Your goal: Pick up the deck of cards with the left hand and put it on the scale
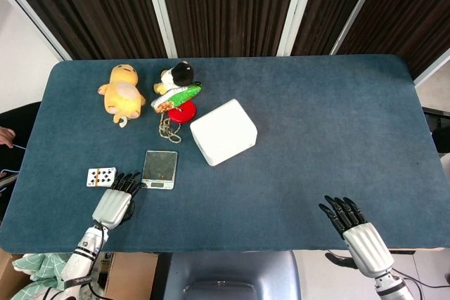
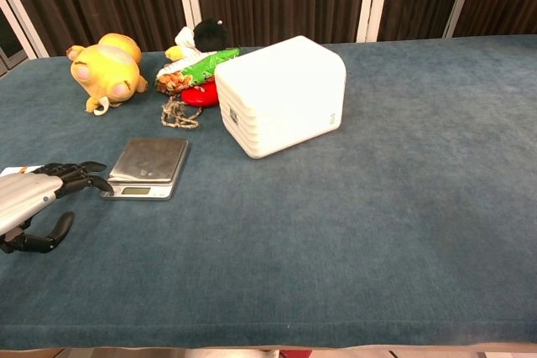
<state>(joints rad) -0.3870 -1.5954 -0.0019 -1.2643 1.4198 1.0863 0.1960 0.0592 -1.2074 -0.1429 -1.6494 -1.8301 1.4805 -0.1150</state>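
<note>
The deck of cards (image 1: 100, 176) lies face up on the blue table near the front left, its top card showing black pips. Just right of it sits the small silver scale (image 1: 160, 169), also seen low in the chest view as a scale (image 2: 147, 168) with nothing on it. My left hand (image 1: 114, 201) hovers open just in front of the deck, fingers spread and pointing toward the scale; the chest view catches this left hand (image 2: 38, 196) at the left edge. My right hand (image 1: 354, 230) hovers open at the front right edge, holding nothing.
A white box (image 1: 223, 132) stands mid-table. Behind the scale lie a yellow plush toy (image 1: 123, 90), a black-and-white plush (image 1: 181, 73), a green snack packet (image 1: 180, 95), a red disc (image 1: 182, 111) and a chain (image 1: 168, 129).
</note>
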